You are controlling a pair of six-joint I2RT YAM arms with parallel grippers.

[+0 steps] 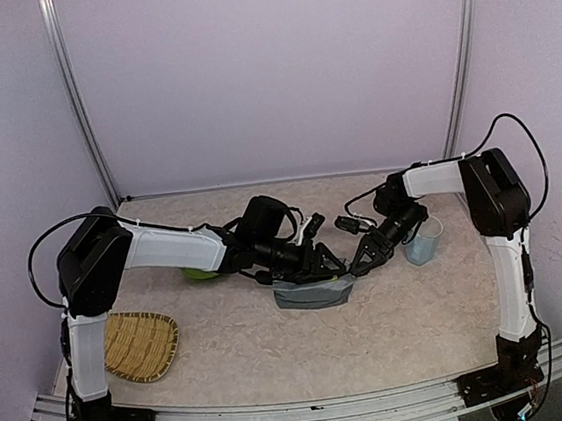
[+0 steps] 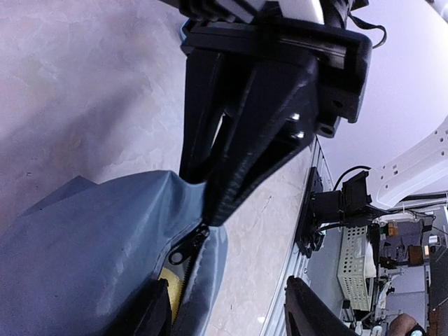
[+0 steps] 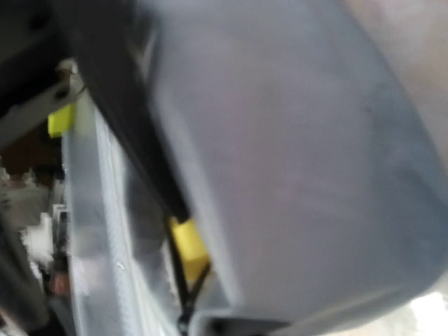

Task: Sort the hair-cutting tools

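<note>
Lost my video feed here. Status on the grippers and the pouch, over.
Both grippers at the grey pouch, mid-table. Left gripper jaws apart at its zipper edge; right gripper grip unclear. Something yellow shows inside. No hair-cutting tools visible.

I am looking into a robot test cell in a lab, not a home. My two arms are bolted to an aluminium rail [image 1: 312, 408] at the near edge of a stone-patterned table [image 1: 305, 344], closed in by plain lilac panels [image 1: 266, 71] on metal corner posts [image 1: 79, 101]. Past the table edge my left wrist camera shows cabling and a perforated metal equipment box [image 2: 353, 262].
</note>
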